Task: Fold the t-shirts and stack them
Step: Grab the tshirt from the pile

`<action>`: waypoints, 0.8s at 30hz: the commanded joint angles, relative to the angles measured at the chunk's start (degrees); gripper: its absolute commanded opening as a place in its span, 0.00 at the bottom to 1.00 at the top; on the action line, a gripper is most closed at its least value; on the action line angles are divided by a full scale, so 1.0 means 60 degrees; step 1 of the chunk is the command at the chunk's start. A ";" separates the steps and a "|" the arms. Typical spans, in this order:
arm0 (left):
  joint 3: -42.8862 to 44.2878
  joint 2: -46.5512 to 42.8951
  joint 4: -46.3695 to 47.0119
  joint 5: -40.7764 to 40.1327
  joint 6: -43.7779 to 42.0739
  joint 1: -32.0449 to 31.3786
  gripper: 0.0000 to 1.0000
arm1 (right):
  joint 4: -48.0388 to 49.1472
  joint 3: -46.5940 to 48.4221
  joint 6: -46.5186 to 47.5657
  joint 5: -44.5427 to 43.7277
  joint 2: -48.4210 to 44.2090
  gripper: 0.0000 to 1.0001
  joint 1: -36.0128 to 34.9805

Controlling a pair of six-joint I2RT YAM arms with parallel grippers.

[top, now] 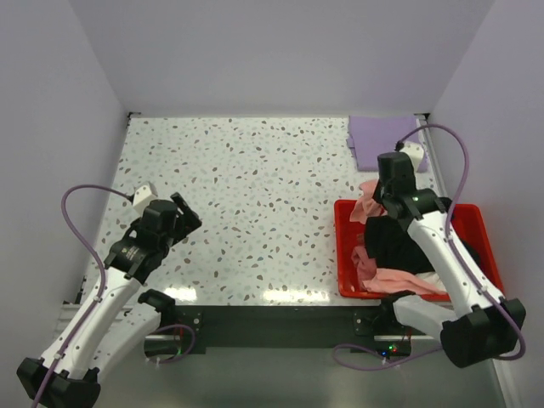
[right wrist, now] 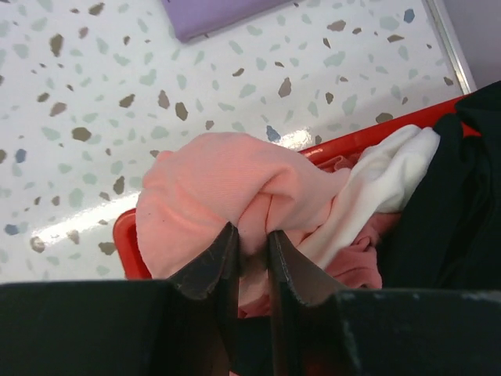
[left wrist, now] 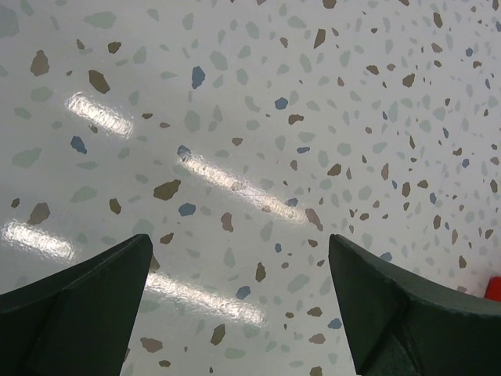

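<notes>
Clamped on a bunched fold of the pink tee (right wrist: 205, 188) with the right tool (right wrist: 252, 249), at the upper left corner of the bin (top: 343, 255), right of centre in the top view. Touching that fold on its right in the wrist view: a white tee (right wrist: 385, 172), then a black tee (right wrist: 463, 196). More pink cloth lower in the bin; impossible to tell whether the same garment. Folded flat at the upper right of the desk (top: 255, 183), just beyond the bin: a lavender tee (top: 378, 136). Spread apart over bare desk at the left of the top view, holding nothing: the left tool (left wrist: 240, 262).

Probably the start of pulling the pink tee out for folding. Decisive here: free desk to the left of the bin in the top view, so up first, then leftward. No long axis readable while crumpled. Far nearer the right arm; left arm well apart, likely needed once the cloth is spread. Worth watching for the white tee dragging along.
</notes>
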State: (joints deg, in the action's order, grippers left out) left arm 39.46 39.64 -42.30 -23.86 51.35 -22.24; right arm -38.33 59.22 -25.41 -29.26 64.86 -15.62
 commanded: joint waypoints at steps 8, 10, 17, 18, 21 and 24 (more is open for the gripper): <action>0.0146 -0.0087 0.0562 0.0592 -0.0400 0.0044 1.00 | 0.0558 0.3281 0.0645 0.1915 -0.1743 0.06 -0.0005; 0.0219 -0.0161 0.0576 0.0724 -0.0458 0.0044 1.00 | 0.0412 0.4259 0.0806 0.2426 -0.1670 0.06 -0.0005; 0.0293 -0.0205 0.0869 0.0607 -0.0531 0.0044 1.00 | 0.0411 0.6182 0.1217 0.3088 -0.1582 0.06 -0.0019; 0.0322 -0.0132 0.0855 0.0549 -0.0560 0.0044 1.00 | 0.0440 0.6503 0.1304 0.3103 -0.1553 0.06 -0.0019; 0.0410 0.0043 0.0738 0.0548 -0.0474 0.0044 1.00 | 0.0659 0.6872 0.1465 0.3468 -0.1363 0.07 -0.0019; 0.0323 0.0132 0.0839 0.0578 -0.0444 0.0044 1.00 | 0.1170 0.7443 0.1612 0.4460 -0.1011 0.08 -0.0019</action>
State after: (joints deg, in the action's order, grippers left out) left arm 39.53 39.88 -39.88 -20.45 49.74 -22.24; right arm -40.60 99.74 -18.00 -9.56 57.47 -15.68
